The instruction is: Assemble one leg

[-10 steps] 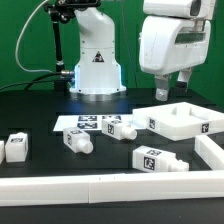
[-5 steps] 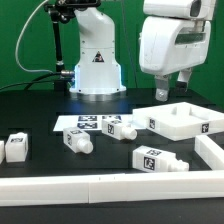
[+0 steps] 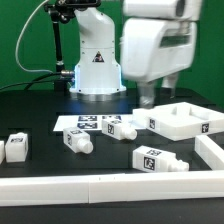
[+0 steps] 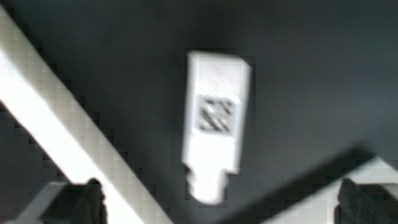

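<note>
Gripper (image 3: 147, 98) hangs low over the black table (image 3: 40, 105), close beside the white tray-like part (image 3: 180, 124). In the wrist view its dark fingers (image 4: 80, 203) stand wide apart with nothing between them: released, empty. That view shows the leg (image 4: 215, 120) lying flat on the dark surface beneath the hand, untouched. It is white, smooth plastic, a long blocky body that steps down to a narrower rounded stub at one end, with a square black-and-white tag on its upper face; picture blurred, tag pattern unreadable. A broad white strip (image 4: 54, 130) runs diagonally beside it, apart from it; cannot tell what it is. From the room side, four such pegs lie on the table: far leg (image 3: 16, 147) toward the exterior view's left, middle leg (image 3: 78, 140) just in front of the marker board (image 3: 85, 121), board-side leg (image 3: 120, 127) at that board's right edge, near leg (image 3: 155, 158) closest to the white rail (image 3: 100, 187). Cannot tell which one the wrist view shows.
</note>
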You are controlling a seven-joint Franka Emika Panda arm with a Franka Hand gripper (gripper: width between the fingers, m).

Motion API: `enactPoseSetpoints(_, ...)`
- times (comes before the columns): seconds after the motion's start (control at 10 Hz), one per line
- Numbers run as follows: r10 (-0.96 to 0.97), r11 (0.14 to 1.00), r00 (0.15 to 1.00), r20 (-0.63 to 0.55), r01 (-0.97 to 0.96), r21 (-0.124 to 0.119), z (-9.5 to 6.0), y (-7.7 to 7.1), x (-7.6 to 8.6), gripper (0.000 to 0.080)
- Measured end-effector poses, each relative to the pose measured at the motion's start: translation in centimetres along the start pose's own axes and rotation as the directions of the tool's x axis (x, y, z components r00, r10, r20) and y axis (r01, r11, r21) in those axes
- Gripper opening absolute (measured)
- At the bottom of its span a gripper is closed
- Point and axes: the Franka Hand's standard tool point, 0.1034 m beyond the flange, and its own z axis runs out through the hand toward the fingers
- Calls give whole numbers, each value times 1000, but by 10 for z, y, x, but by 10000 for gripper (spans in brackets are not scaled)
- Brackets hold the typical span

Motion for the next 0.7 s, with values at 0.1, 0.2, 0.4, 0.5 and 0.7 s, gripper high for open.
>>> enactPoseSetpoints(0.1,-5,1000,1000,1,5,11,-3,9,-7,650)
enactPoseSetpoints(0.2,-1,1000,1000,-2,1,9,-3,9,-5,650)
enactPoseSetpoints(0.4,-1,1000,1000,-1,1,9,-3,9,-5,650)
enactPoseSetpoints(0.5,2,1000,1000,-12,-2,0,2,9,-4,650)
enactPoseSetpoints(0.7,12,1000,999,-33,-12,3,47,2,0,650)
